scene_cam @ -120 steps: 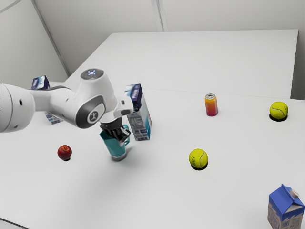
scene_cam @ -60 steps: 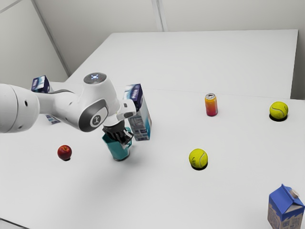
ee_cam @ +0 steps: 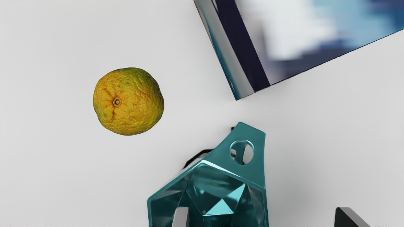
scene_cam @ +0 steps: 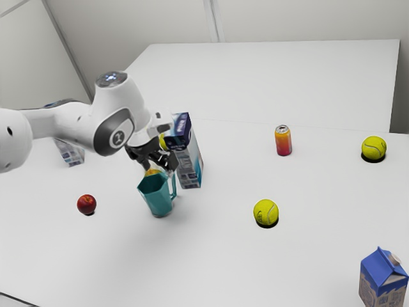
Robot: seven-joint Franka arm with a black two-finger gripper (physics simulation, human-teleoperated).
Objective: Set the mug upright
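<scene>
In the exterior view my gripper is just above the teal mug, which stands upright on the table with its mouth up and its handle toward the tall carton. The wrist view looks down into the open mouth of the mug. There the fingers of my gripper are wide apart, one over the mug's opening and the other out past its side, with nothing held between them.
A tall blue-and-white carton stands close to the mug's handle. An orange lies nearby. A red apple, a tennis ball, a can and a blue milk carton stand farther off.
My gripper has let go of the mug and risen off it, back toward the exterior view's left. The mug is still upright.
</scene>
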